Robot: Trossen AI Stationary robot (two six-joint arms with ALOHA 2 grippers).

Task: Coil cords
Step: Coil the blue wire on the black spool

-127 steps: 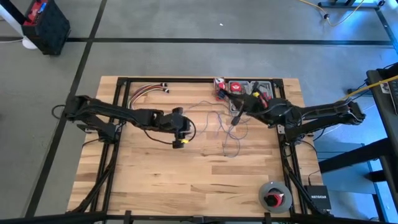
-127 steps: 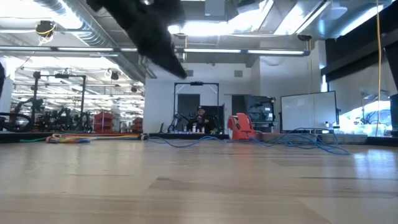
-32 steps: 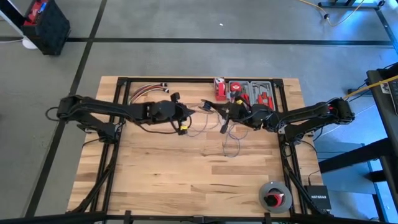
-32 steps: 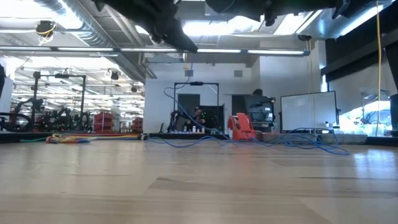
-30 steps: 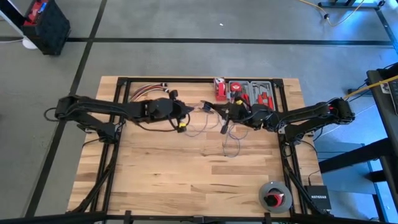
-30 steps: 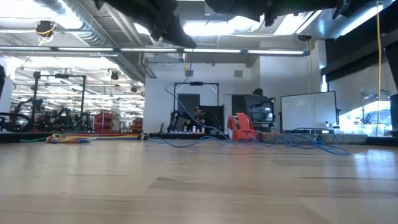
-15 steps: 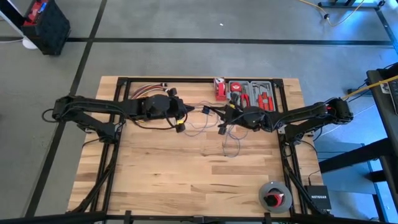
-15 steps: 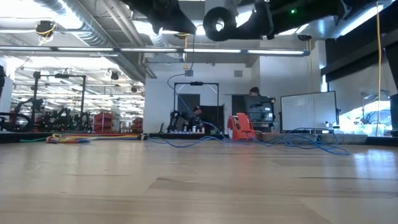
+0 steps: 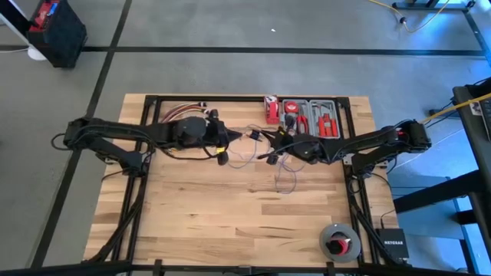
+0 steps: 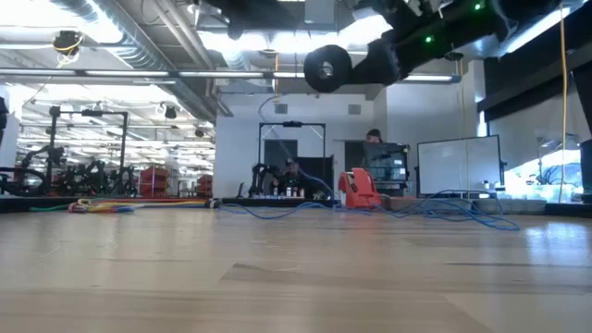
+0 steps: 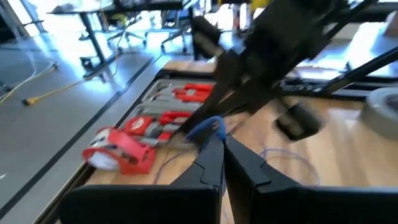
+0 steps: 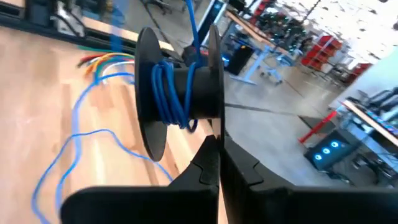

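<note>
A thin blue-violet cord [image 9: 285, 181] lies in loose loops on the wooden table, and part of it is wound on a black spool [image 12: 186, 93]. My right gripper [image 12: 219, 142] is shut at the spool, which hangs above the table's middle [image 10: 326, 67]. My left gripper [image 11: 222, 140] is shut on the cord, a little left of the spool [image 9: 230, 140] and higher. A strand of the cord [image 12: 193, 25] runs up from the spool. My left gripper pinches a small bend of the cord [image 11: 210, 126] between its two fingertips, coming nearly level from the table's left. The bend is lifted clear of the table. My right gripper meets the spool at the rim of one flange [image 12: 214, 127], with its fingers coming nearly level from the table's right; the fingertips hide the contact itself. The spool is clear of the table, one round face [image 10: 326, 67] toward the near edge.
A tray of red tools [image 9: 311, 115] and a red tape measure [image 9: 271, 110] stand at the far edge. A bundle of red, yellow and white wires [image 9: 180, 113] lies at the far left. A grey roll [image 9: 339, 241] sits near the right front corner.
My right gripper has sunk toward the table and rolled, so the spool has dropped lower and turned its round face toward the near edge. My left gripper has risen a lot with the cord. My right gripper has stayed shut; my left has closed.
</note>
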